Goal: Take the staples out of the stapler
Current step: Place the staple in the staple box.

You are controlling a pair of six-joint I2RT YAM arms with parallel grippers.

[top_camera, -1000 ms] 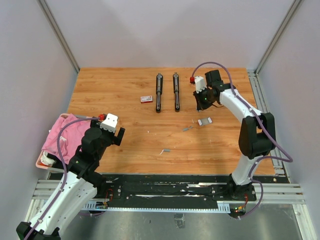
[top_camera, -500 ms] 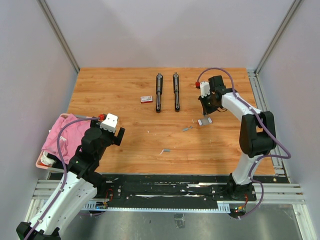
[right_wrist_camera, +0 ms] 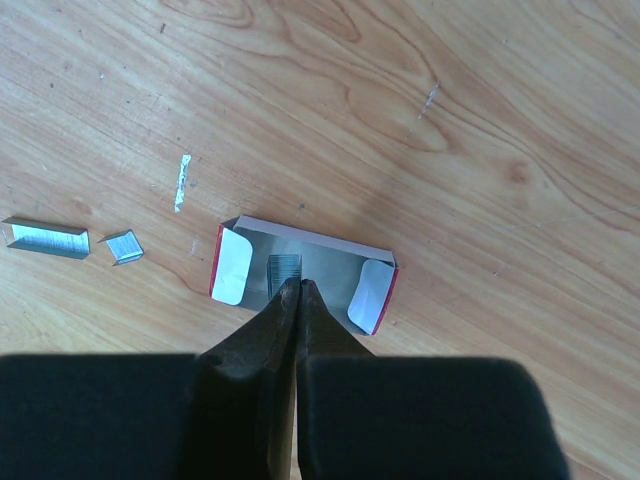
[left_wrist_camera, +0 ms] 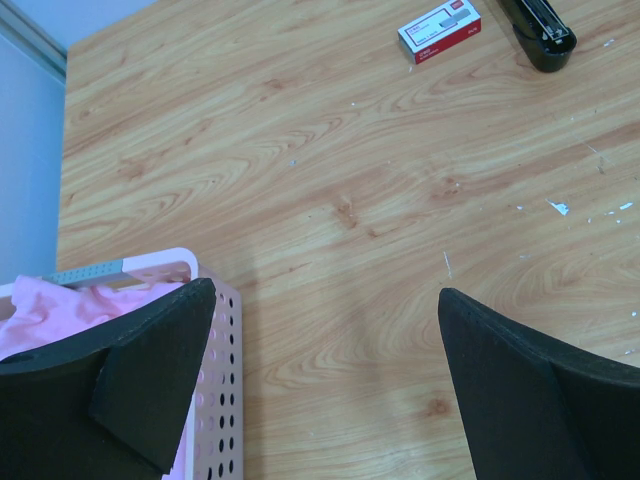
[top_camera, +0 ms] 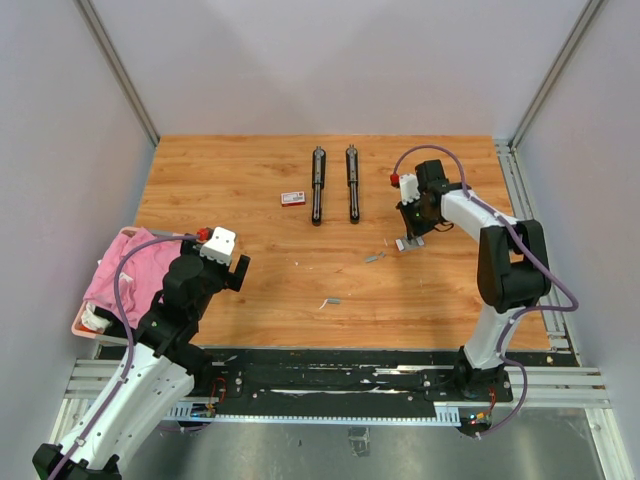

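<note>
Two black staplers (top_camera: 317,185) (top_camera: 352,183) lie side by side at the back of the table; one's end shows in the left wrist view (left_wrist_camera: 545,30). Loose staples (right_wrist_camera: 45,238) (right_wrist_camera: 125,247) lie on the wood. An open red-and-white tray (right_wrist_camera: 375,290) holds a short strip of staples (right_wrist_camera: 285,266). My right gripper (right_wrist_camera: 298,285) is shut, its tips right at that strip's near end; I cannot tell whether they pinch it. My left gripper (left_wrist_camera: 325,300) hangs open over bare wood near the left front, holding nothing.
A closed red-and-white staple box (top_camera: 293,198) (left_wrist_camera: 440,30) lies left of the staplers. More staple bits (top_camera: 374,257) (top_camera: 332,300) lie mid-table. A pink perforated basket (left_wrist_camera: 215,400) with a pink cloth (top_camera: 135,270) sits at the left edge beside my left gripper.
My right gripper has come down and toward the front, from beside the staplers to the open tray, staying shut. The left arm has not moved.
</note>
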